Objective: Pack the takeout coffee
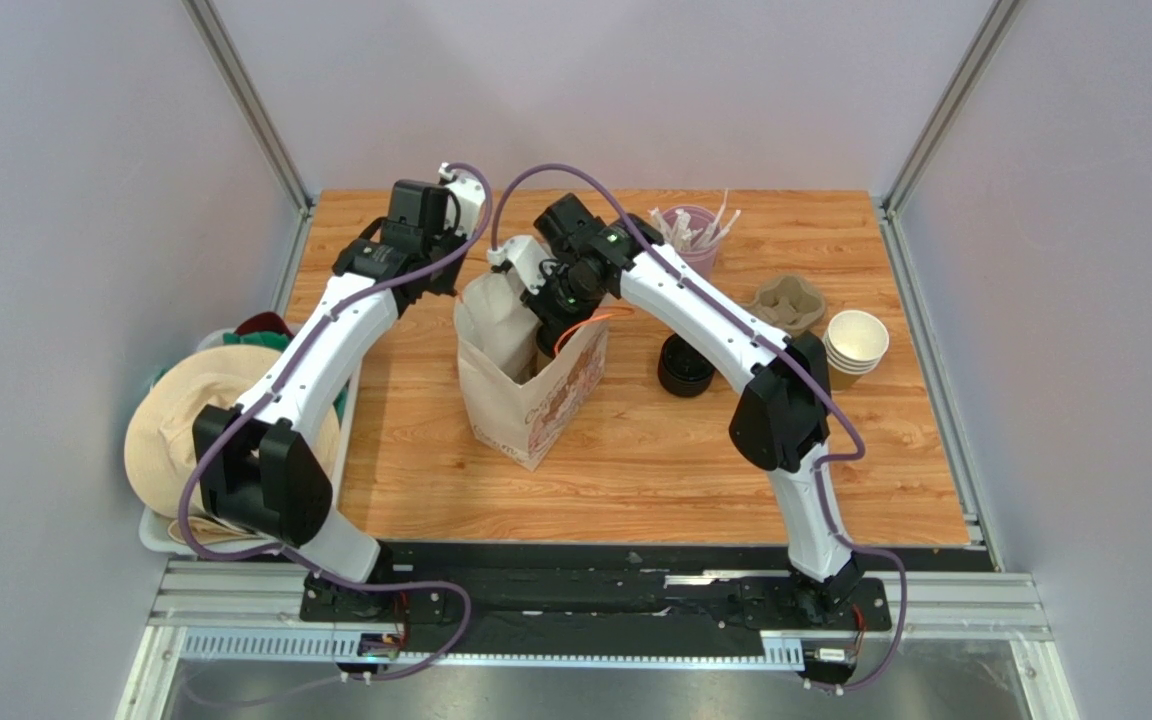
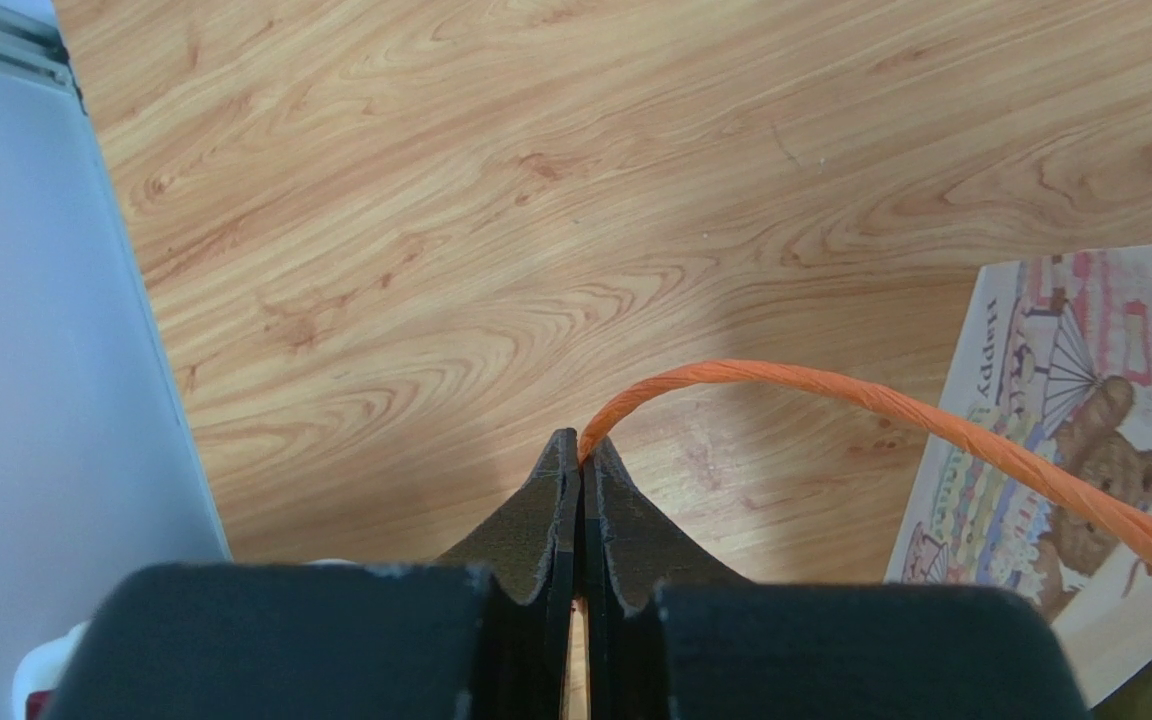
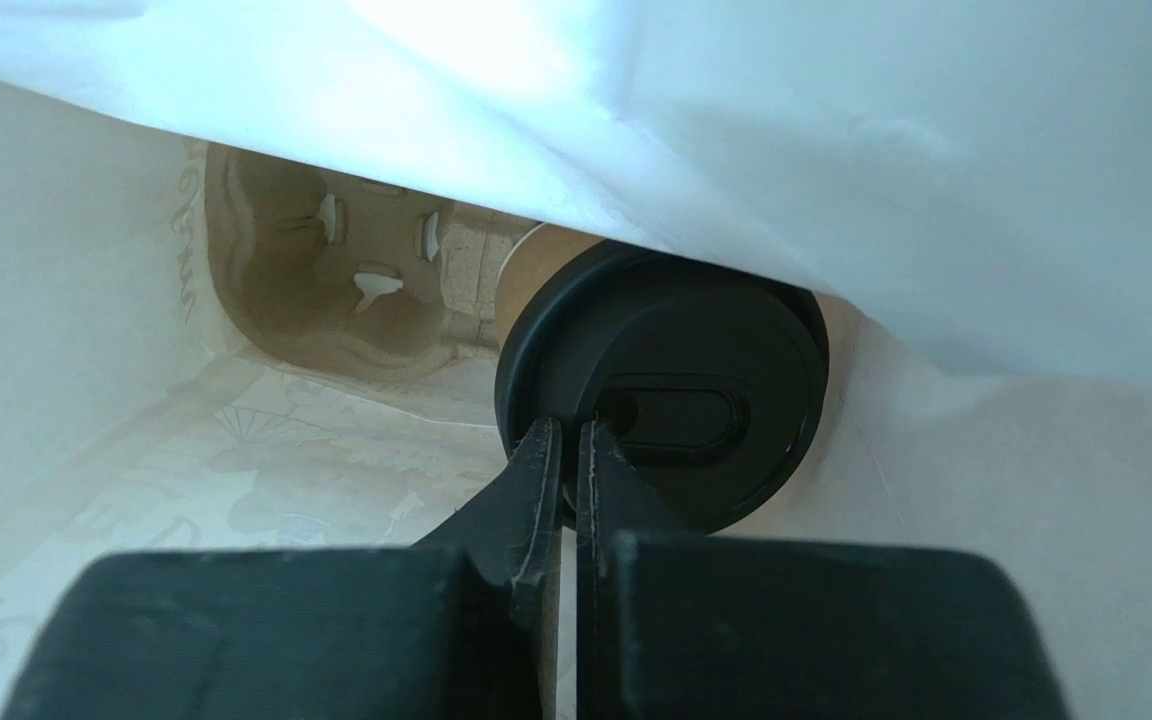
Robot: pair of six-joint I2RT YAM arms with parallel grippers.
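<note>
While left jaws pinch one orange handle (image 2: pixel 868 398), right jaws grip one takeout coffee (image 3: pixel 717 330).

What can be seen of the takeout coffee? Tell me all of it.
The takeout coffee sits inside the paper bag, lid towards the right wrist camera. The round black plastic lid has a raised rim and an oval recess; only a sliver of kraft-brown wall shows at its upper left. The right gripper is pinched shut on the lid's near rim. A moulded pulp carrier lies close beside it; the bag's white wall overhangs its far edge.
</note>
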